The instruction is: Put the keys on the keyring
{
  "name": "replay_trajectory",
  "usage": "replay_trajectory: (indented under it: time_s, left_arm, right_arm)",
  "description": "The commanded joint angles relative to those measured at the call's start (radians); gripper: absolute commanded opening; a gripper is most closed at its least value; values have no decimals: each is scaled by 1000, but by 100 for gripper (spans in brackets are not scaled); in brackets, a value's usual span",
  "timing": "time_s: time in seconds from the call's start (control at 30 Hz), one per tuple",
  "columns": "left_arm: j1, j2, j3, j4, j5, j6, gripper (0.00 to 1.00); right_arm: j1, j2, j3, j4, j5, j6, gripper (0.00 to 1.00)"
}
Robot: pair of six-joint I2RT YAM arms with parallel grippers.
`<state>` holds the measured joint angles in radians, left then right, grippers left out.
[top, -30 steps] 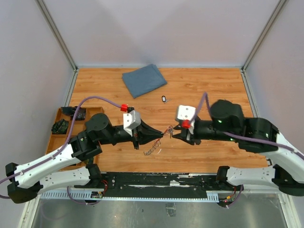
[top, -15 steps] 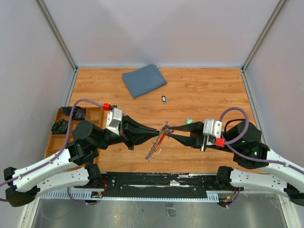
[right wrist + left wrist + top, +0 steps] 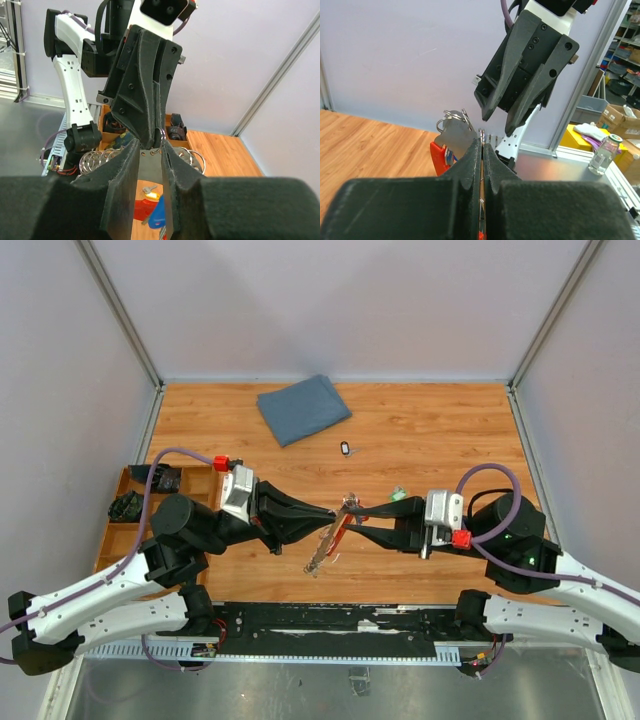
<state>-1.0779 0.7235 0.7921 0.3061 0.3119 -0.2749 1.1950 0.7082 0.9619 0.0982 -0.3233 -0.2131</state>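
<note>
Your left gripper [image 3: 332, 519] and right gripper [image 3: 352, 518] met tip to tip over the middle of the table [image 3: 450, 430], slightly toward the near edge. That was the same spot as half a second earlier; only your right wrist had crept a touch left since then. Against one second earlier the change was big: you had rolled both wrists, pulled the left wrist block back to the left and brought the bulky right elbow toward the near right, which uncovered a small green item [image 3: 398, 494]. The keyring [image 3: 337, 536] was up at the fingertips, red loop just under them, chain slanting down to the near left. A second earlier that chain hung in the air too. Its lower end didn't touch the table. Left fingers [image 3: 470, 165] were pressed almost together on a thin silvery edge of the keyring. Right fingers [image 3: 125, 170] stood narrow with a flat silvery piece showing in the gap; can't tell from any view whether they gripped it. In the right wrist view the blue key [image 3: 157, 212] and yellow key [image 3: 148, 189] showed just below that piece, beside red plastic; whether they were on the ring, can't tell. The blue cloth [image 3: 303, 408] far left of centre, the small dark item [image 3: 345, 448] near it and the wooden tray [image 3: 125, 480] at the left edge had not moved.
</note>
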Motion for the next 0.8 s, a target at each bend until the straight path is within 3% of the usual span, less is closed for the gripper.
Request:
replay_trajectory:
  time_s: [0.0,0.6,0.77]
  left_arm:
    - [-6,-3,13,56,15,1,0]
    - [-8,28,55,27,139,43,0]
    - [-6,30,61,20,143,47,1]
  right_arm:
    - [-12,13,23,-6,-17,18,25]
    - [-12,26,41,-67,18,11,27]
    - [-12,45,51,-94,-27,24,22]
